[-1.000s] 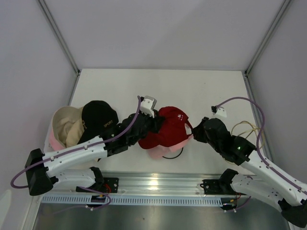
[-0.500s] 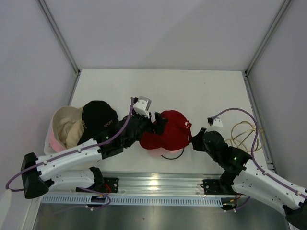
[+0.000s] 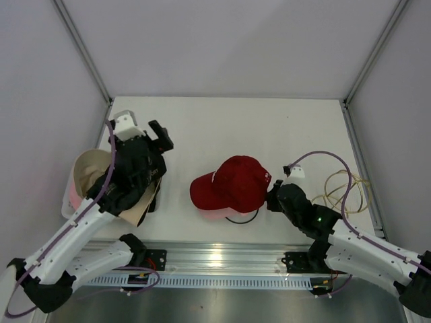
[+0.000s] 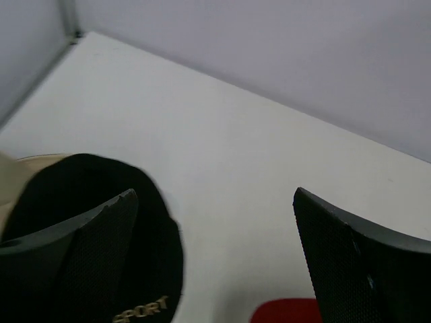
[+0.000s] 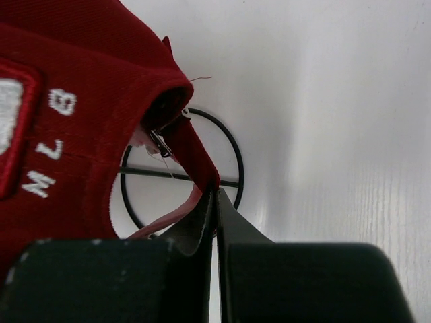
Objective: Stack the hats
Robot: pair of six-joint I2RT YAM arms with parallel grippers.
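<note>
**Red cap** (image 3: 232,183): centre of the table (image 3: 269,128), crown up. The visor points left and toward the near edge, the rear strap to the right, and the long axis runs roughly left to right. Pink fabric (image 3: 217,215) shows under its near edge, beside a black wire hoop (image 3: 237,219).

**Black cap** (image 4: 74,182), lettered SPORT: lies on the beige hat (image 3: 82,176) at the table's left edge.

**Left arm**: raised above that pair. The left gripper (image 4: 214,202) is spread wide and holds nothing.

**Right arm**: low, reaching left. The right gripper (image 5: 215,198) is pressed together, pinching the red cap's rear strap.

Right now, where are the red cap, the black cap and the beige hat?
red cap (image 3: 236,183), top view, its crown.
black cap (image 4: 87,178), left wrist view, its crown.
beige hat (image 3: 83,173), top view, its left side.
</note>
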